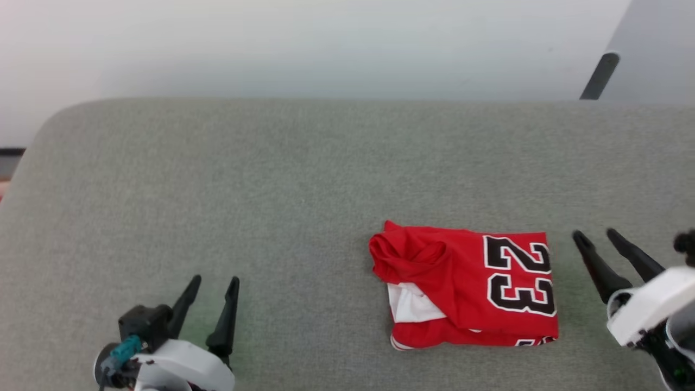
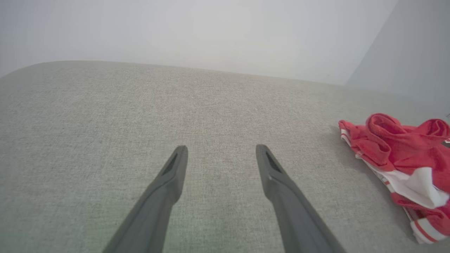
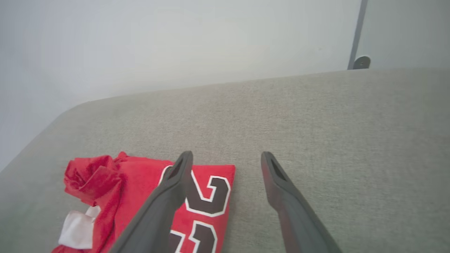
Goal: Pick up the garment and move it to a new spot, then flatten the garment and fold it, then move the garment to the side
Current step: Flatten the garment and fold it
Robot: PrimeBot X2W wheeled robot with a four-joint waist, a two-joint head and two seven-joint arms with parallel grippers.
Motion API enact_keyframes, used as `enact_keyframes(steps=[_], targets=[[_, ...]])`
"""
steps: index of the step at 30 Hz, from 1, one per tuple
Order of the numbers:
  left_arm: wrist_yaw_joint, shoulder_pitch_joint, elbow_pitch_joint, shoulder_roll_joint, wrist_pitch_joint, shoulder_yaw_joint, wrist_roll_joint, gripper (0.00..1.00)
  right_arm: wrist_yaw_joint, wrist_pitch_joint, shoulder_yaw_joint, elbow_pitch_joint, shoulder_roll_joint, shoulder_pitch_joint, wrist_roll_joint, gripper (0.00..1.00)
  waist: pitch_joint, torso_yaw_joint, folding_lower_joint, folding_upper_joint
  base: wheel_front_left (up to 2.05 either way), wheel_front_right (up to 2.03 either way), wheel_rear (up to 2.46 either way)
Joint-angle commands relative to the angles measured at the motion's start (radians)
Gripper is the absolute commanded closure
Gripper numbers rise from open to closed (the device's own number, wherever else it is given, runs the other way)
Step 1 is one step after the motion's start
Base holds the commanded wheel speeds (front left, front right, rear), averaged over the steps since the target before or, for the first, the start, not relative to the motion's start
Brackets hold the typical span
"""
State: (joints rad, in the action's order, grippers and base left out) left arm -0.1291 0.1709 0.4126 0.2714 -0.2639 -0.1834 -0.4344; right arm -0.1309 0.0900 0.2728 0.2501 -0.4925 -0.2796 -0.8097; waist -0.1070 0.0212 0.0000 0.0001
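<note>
The garment (image 1: pixel 467 282) lies folded on the grey fabric surface (image 1: pixel 271 179), right of centre: red cloth with a black, white-outlined "23" facing up, a white patch at its lower left and a bunched red fold at its left end. My right gripper (image 1: pixel 596 234) stands open just right of the garment, apart from it, with nothing between its fingers. In the right wrist view the garment (image 3: pixel 116 196) sits under and left of the right gripper (image 3: pixel 226 159). My left gripper (image 1: pixel 214 280) is open at the lower left, far from the garment (image 2: pixel 404 165), over bare fabric (image 2: pixel 220 151).
The grey fabric surface has a rounded far-left corner and ends at a pale wall (image 1: pixel 326 43) behind. A dark post (image 1: pixel 599 76) leans at the back right. Bare fabric stretches left of and beyond the garment.
</note>
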Motion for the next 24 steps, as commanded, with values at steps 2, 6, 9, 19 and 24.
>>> enact_keyframes(steps=[2, 6, 9, 19, 24], targets=[[-0.002, -0.021, 0.008, -0.002, 0.001, -0.004, -0.007, 0.00, 0.000, -0.077, -0.005, 0.044, 0.013, 0.026, 0.018, 0.00, 0.045, -0.030, 0.0000, -0.0001, 0.00, 0.00, 0.00], [-0.002, -0.042, 0.007, 0.006, 0.001, -0.001, -0.002, 0.00, 0.000, -0.178, -0.003, 0.099, 0.028, 0.040, 0.046, 0.00, 0.083, -0.047, 0.0000, -0.0001, 0.00, 0.00, 0.00], [-0.002, -0.062, -0.009, 0.010, 0.001, 0.014, 0.007, 0.00, 0.000, -0.227, 0.009, 0.120, 0.034, 0.052, 0.061, 0.00, 0.105, -0.054, 0.0000, -0.0001, 0.00, 0.00, 0.00], [-0.002, -0.173, -0.092, 0.015, 0.001, 0.081, 0.022, 0.00, 0.000, -0.314, -0.030, 0.116, 0.049, 0.139, 0.089, 0.00, 0.162, -0.032, 0.0000, -0.0001, 0.00, 0.00, 0.00], [-0.002, -0.233, -0.136, 0.028, 0.001, 0.105, 0.018, 0.00, 0.000, -0.313, -0.068, 0.079, 0.043, 0.206, 0.101, 0.00, 0.176, -0.021, 0.0000, -0.0001, 0.00, 0.00, 0.00]])
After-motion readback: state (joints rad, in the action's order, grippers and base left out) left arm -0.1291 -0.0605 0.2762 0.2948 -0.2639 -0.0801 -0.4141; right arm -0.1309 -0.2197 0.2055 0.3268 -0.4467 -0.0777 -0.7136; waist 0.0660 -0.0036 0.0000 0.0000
